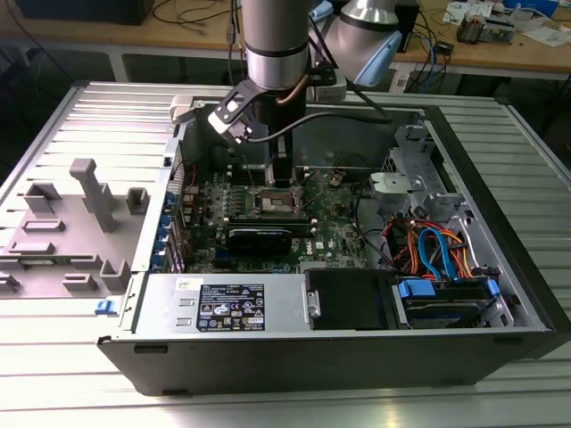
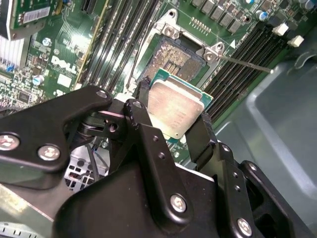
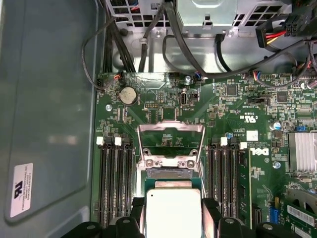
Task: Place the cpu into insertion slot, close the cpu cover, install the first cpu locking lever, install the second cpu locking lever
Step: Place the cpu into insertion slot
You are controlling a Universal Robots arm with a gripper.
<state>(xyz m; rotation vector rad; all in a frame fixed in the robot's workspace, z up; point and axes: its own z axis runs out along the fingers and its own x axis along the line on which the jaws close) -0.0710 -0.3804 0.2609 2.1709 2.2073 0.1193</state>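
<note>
Grey arm (image 1: 277, 45) upright over the open computer case (image 1: 312, 367), just above the insertion slot (image 1: 271, 202) on the green motherboard (image 1: 335, 234).

The cpu (image 2: 174, 106) is dull silver-grey, edged green. The insertion slot (image 2: 178, 57) is dark, speckled, silver-rimmed.

In the exterior view, a black label with white print (image 1: 230, 308), its wording too small to tell, sits on the silver power supply (image 1: 285, 299), about seven o'clock from the insertion slot (image 1: 273, 201). In the first wrist view, a white sticker (image 3: 21, 191) bearing a black mark stands on the grey case wall (image 3: 49, 99). White logo lettering (image 3: 258, 152) is printed on the green motherboard (image 3: 223, 106).
</note>
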